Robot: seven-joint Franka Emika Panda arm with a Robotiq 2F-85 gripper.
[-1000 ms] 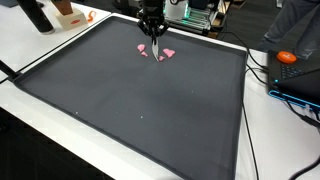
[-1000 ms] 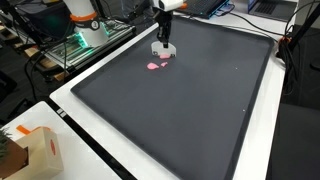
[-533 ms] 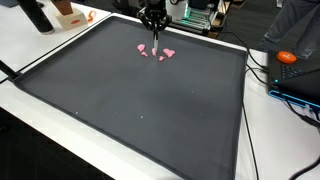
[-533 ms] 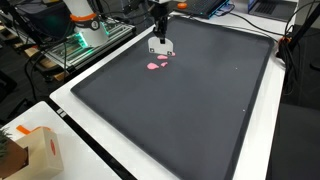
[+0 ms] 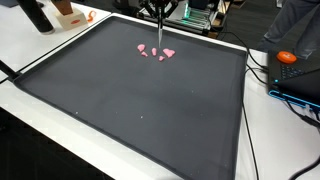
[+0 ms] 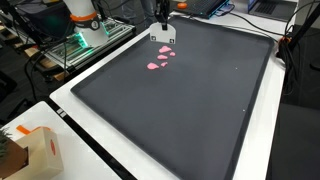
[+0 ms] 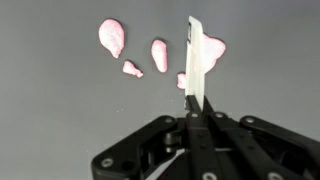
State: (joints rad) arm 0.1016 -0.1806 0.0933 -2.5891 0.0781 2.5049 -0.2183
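Note:
Several small pink pieces lie scattered on the far part of a large black mat. My gripper hangs above them, shut on a thin white flat piece. The wrist view shows that piece edge-on, sticking out from between the closed fingers. Its lower end is off the mat, just above the pink pieces. The white piece hides part of one pink piece in the wrist view.
White table borders the mat. A cardboard box sits at one corner. An orange object and cables lie beside the mat's edge, near a blue device. An orange-and-white base and equipment racks stand behind.
The gripper has risen from the mat with the white piece, which was touching down among the pink pieces a second ago. The pink pieces have stayed where they were.

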